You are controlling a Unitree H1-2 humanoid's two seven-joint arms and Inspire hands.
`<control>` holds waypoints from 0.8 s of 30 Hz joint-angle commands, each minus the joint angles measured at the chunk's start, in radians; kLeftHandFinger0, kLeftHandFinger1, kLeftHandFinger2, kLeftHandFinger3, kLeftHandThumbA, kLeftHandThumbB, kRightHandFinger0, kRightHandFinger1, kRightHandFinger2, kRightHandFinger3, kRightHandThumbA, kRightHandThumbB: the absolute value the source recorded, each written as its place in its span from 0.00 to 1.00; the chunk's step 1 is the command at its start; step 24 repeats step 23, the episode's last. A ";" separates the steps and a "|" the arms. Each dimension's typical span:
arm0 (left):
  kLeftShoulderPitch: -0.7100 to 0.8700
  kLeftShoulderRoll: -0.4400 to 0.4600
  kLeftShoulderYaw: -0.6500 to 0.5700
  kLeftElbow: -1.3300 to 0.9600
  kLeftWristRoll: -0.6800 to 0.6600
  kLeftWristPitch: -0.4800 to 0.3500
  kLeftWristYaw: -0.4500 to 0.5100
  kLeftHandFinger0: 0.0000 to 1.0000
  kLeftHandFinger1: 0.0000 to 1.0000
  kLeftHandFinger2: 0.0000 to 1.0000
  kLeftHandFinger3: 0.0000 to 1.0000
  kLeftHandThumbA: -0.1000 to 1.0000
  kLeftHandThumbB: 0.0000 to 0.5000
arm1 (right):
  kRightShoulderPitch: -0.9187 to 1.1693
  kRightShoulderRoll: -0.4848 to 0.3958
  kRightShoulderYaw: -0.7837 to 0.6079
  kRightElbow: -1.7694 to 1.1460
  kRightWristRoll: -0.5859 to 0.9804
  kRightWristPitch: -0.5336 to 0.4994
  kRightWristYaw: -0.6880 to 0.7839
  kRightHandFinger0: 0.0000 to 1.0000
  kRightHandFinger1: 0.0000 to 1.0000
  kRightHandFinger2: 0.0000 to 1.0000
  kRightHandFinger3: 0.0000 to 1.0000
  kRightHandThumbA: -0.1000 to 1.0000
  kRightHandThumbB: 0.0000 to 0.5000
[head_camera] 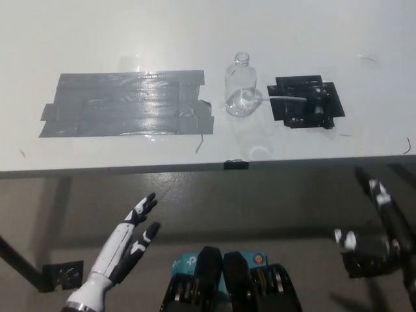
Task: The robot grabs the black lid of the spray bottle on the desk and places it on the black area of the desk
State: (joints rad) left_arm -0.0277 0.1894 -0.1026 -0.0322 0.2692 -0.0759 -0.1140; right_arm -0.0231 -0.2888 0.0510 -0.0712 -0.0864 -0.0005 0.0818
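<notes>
Desk: I see the white desk (312, 39) filling the upper half of my head view, its front edge running across the middle.
Spray bottle: the clear spray bottle (242, 86) stands upright near the middle of the desk, its neck open with nothing on it.
Black lid: the black lid (318, 104) lies on its side on the black area, its thin white tube (286, 98) pointing left toward the bottle's base.
Black area: the black area (305, 102) is a patch of dark tape just to the right of the bottle; the lid rests inside its right half.
Grey tape: a large grey tape patch (127, 104) covers the desk to the left of the bottle, apart from it by a narrow strip of white.
Left hand: my white left hand (133, 234) hangs below the desk edge at lower left, fingers spread and straight, grasping nothing.
Right hand: my black right hand (380, 227) is low at lower right, below the desk and well apart from the lid. It is blurred; I see nothing in its grasp, but I cannot tell how far the fingers are parted.
</notes>
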 commanded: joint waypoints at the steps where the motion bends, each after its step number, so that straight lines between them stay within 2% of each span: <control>1: 0.069 0.012 0.059 -0.005 -0.116 -0.113 0.020 1.00 1.00 1.00 1.00 1.00 0.31 | 0.139 -0.012 0.027 -0.299 0.058 -0.162 0.054 1.00 1.00 1.00 1.00 0.96 0.87; 6: 0.103 0.002 0.071 -0.009 -0.106 -0.115 0.024 1.00 1.00 1.00 1.00 1.00 0.42 | 0.165 -0.015 0.029 -0.286 0.061 -0.163 0.063 1.00 1.00 1.00 1.00 0.95 0.86; 8: 0.112 -0.003 0.073 -0.001 -0.108 -0.127 0.022 1.00 1.00 1.00 1.00 1.00 0.40 | 0.175 -0.018 0.029 -0.289 0.066 -0.158 0.070 1.00 1.00 1.00 1.00 0.95 0.87; 11: 0.130 -0.011 0.075 0.002 -0.112 -0.134 0.025 1.00 1.00 1.00 1.00 1.00 0.37 | 0.189 -0.030 0.032 -0.307 0.047 -0.120 0.085 1.00 1.00 1.00 1.00 0.91 0.94; 15: 0.142 -0.020 0.084 0.002 -0.140 -0.145 0.026 1.00 1.00 1.00 1.00 1.00 0.38 | 0.200 -0.043 0.032 -0.332 0.049 -0.070 0.106 1.00 1.00 1.00 1.00 0.90 0.99; 18: 0.142 -0.021 0.091 0.011 -0.158 -0.172 0.024 1.00 1.00 1.00 1.00 1.00 0.34 | 0.205 -0.042 0.029 -0.341 0.051 -0.065 0.109 1.00 1.00 1.00 1.00 0.89 0.97; 24: 0.146 -0.024 0.096 -0.001 -0.164 -0.180 0.025 1.00 1.00 1.00 1.00 1.00 0.30 | 0.206 -0.043 0.025 -0.339 0.056 -0.077 0.113 1.00 1.00 1.00 1.00 0.88 0.97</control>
